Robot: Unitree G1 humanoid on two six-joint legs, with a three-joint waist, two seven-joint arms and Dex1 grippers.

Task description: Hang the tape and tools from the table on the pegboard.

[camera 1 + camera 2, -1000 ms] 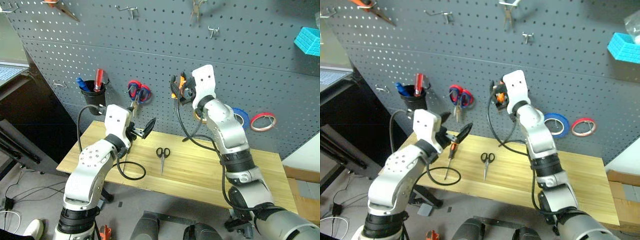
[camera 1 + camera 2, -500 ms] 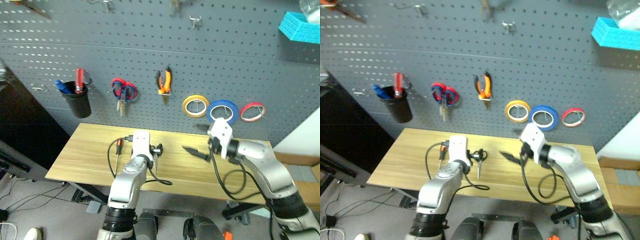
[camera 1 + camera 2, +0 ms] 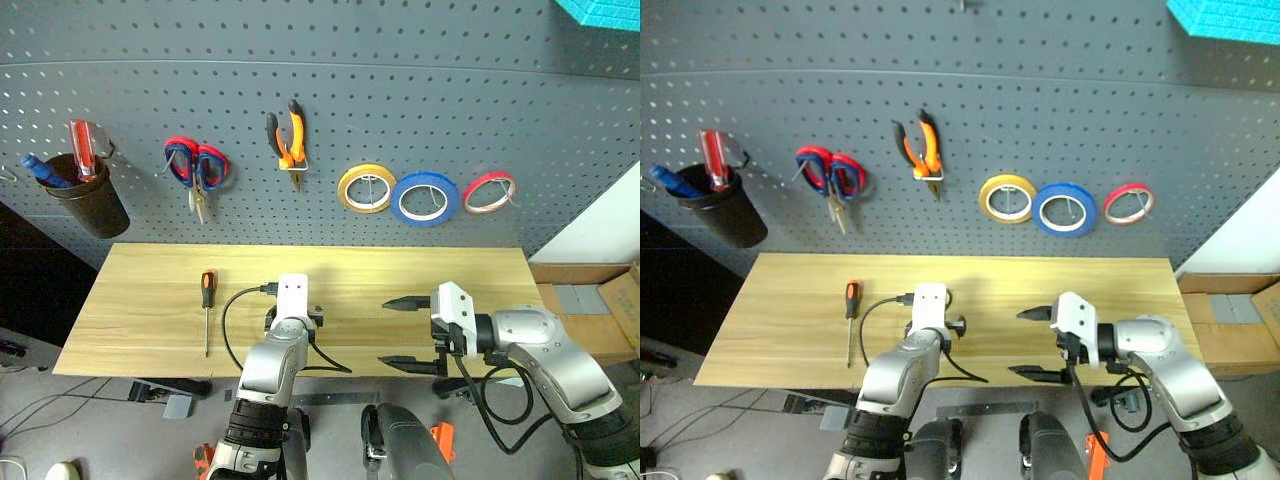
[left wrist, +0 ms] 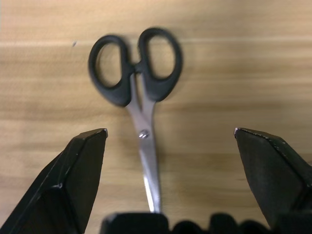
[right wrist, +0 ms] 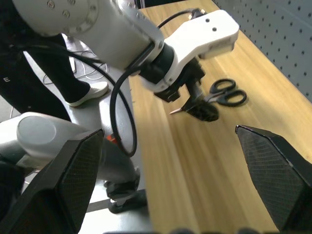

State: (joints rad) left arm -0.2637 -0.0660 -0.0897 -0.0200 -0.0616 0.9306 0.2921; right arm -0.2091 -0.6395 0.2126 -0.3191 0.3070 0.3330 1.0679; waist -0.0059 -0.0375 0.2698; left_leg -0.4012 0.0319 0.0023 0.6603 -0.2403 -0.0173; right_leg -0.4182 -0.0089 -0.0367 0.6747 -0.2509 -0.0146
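From the head views, the left tool (image 3: 292, 322) hangs over the middle of the desk (image 3: 120, 300), near its front edge, fingers spread. The right tool (image 3: 405, 332) sits well to its right, also spread, one finger (image 3: 405, 302) over the wood and the other (image 3: 404, 362) at the front edge. Bare wood lies between them. The orange-and-black screwdriver (image 3: 207, 309) lies well left of the left tool. On the pegboard (image 3: 500, 100) beyond hang the orange pliers (image 3: 288, 142), the red-and-blue scissors (image 3: 196, 170), a yellow roll (image 3: 365, 189), the blue tape (image 3: 424, 198), a red roll (image 3: 488, 191) and a black cup (image 3: 88, 200).

In the left wrist view, the black scissors (image 4: 135, 83) lie flat between the spread fingers (image 4: 73, 175), handles farthest from the tool, nothing touching them.

In the right wrist view, the left tool hovers just beside the scissors, with open wood before the right tool's wide-set fingers (image 5: 73, 180). A person's leg (image 5: 63, 73) stands beyond the desk's edge.
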